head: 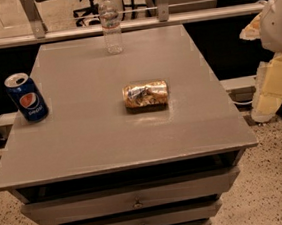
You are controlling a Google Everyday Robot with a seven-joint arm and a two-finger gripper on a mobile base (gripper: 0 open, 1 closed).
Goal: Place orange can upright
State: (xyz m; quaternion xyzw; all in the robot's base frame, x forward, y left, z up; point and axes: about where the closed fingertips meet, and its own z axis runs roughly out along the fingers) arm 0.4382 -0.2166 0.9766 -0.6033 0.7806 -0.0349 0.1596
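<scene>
A grey drawer cabinet top (83,140) stands on a speckled floor. The orange can (145,94) lies on its side at centre. A Pepsi can (26,97) stands at 9 o'clock and a water bottle (110,23) at 12. The gripper is in frame at the right edge, open and empty; a white arm (277,17) shows at 2 o'clock. The task seems unstarted. Next comes the reach and a grasp across the can.

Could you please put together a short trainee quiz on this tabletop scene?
1. True or false: the end effector grips the orange can.
2. Where does the blue Pepsi can stand? A) near the table left edge B) centre C) far edge
3. What stands upright at the far edge?
Key: 1 false: the end effector is open and empty, and the orange can lies on its side, untouched. 2 A. 3 the water bottle.
</scene>
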